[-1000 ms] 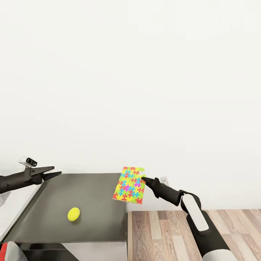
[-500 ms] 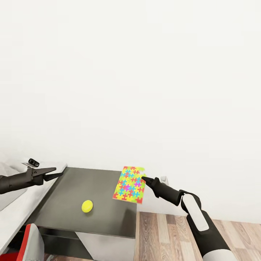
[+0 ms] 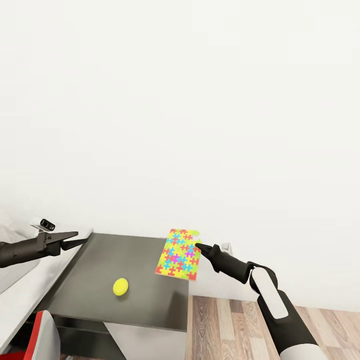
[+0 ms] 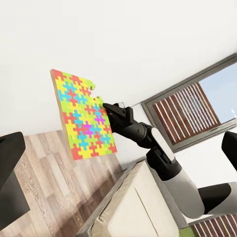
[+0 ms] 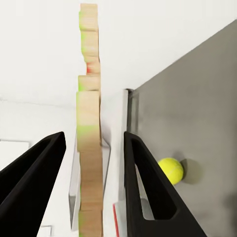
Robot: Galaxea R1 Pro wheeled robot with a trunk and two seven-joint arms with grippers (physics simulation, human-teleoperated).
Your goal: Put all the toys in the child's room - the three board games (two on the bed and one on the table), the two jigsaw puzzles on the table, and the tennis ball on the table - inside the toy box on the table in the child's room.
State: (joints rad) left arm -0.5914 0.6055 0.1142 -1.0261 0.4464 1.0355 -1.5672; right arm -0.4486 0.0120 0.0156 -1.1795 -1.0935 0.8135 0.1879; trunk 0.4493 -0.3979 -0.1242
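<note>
R gripper holds jigsaw puzzle upright, long axis roughly vertical.

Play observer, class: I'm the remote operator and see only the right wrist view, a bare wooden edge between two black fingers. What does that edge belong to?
Observer: To a jigsaw puzzle; the head view shows its face covered in yellow, red, blue and green pieces.
Operator: Is it resting on anything?
Observer: No. The right pincer holds it in the air by one edge, near the right end of the dark grey table.
Operator: And the other arm?
Observer: The left pincer hovers open and empty by the table's left end, with the tennis ball lying between the two arms.
</note>
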